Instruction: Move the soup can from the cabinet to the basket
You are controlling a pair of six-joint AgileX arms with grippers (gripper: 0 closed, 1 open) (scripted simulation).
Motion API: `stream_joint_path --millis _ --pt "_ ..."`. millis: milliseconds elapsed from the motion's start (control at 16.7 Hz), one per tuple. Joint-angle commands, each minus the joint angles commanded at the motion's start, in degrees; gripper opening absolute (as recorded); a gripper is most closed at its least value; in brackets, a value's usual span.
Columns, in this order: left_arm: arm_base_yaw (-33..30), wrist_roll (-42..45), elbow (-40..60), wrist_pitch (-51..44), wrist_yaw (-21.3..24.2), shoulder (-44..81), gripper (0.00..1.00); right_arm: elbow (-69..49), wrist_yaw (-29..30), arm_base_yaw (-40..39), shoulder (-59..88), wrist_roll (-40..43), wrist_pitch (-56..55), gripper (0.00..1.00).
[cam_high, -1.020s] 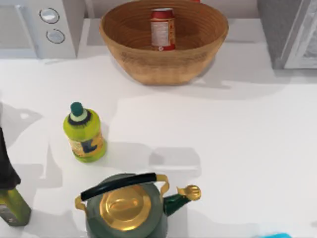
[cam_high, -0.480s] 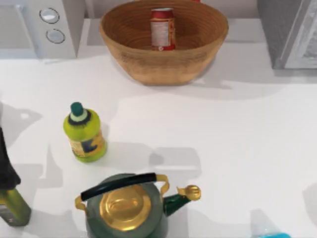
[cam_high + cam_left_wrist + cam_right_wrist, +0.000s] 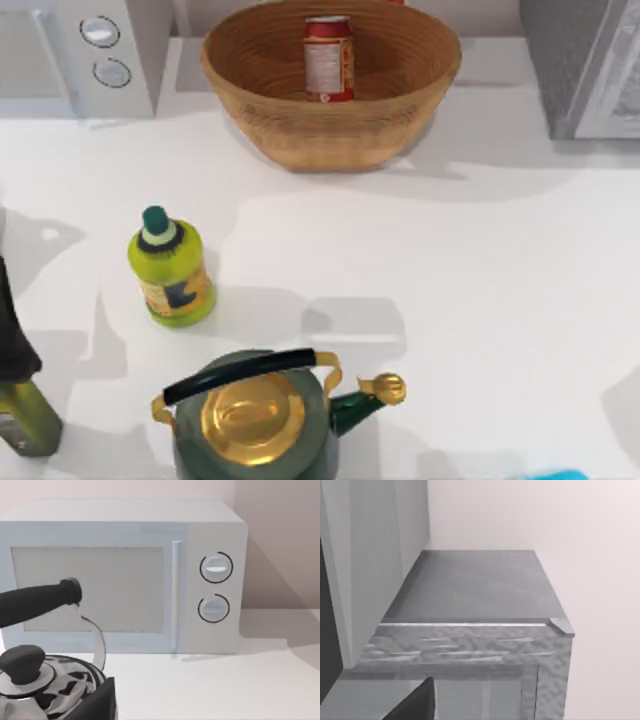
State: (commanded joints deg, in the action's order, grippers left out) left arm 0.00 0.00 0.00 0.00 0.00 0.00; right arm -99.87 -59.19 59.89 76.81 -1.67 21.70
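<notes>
Soup can [image 3: 329, 57] stands upright inside the basket [image 3: 330, 130] at the counter's [image 3: 450, 270] far edge, with the cabinet [image 3: 585, 65] to the right. Neither claw's state can be told. The remaining step, as judged, is simply parking both arms without nudging the basket.

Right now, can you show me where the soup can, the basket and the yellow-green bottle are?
soup can [image 3: 329, 62]: top view, on its white-and-red label.
basket [image 3: 330, 135]: top view, on its woven outer wall at the front.
yellow-green bottle [image 3: 176, 275]: top view, on its body, below the dark green cap.
</notes>
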Motion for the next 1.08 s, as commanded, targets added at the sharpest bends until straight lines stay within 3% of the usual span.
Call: stream_joint_path --millis 180,420,660,1080 --pt "0.0 0.0 0.0 0.0 0.0 0.0 1.00 -0.3 1.6 -1.6 0.4 -0.1 0.3 1.00" --pt "0.0 0.0 0.0 0.0 0.0 0.0 1.00 -0.9 10.9 -10.8 1.3 -0.3 1.3 1.00" --pt "0.0 0.0 0.0 0.0 0.0 0.0 1.00 -1.4 25.9 -25.7 1.7 -0.4 2.3 1.00" --pt "0.0 0.0 0.0 0.0 0.0 0.0 1.00 -1.1 57.6 -57.5 0.4 0.0 3.4 1.00"
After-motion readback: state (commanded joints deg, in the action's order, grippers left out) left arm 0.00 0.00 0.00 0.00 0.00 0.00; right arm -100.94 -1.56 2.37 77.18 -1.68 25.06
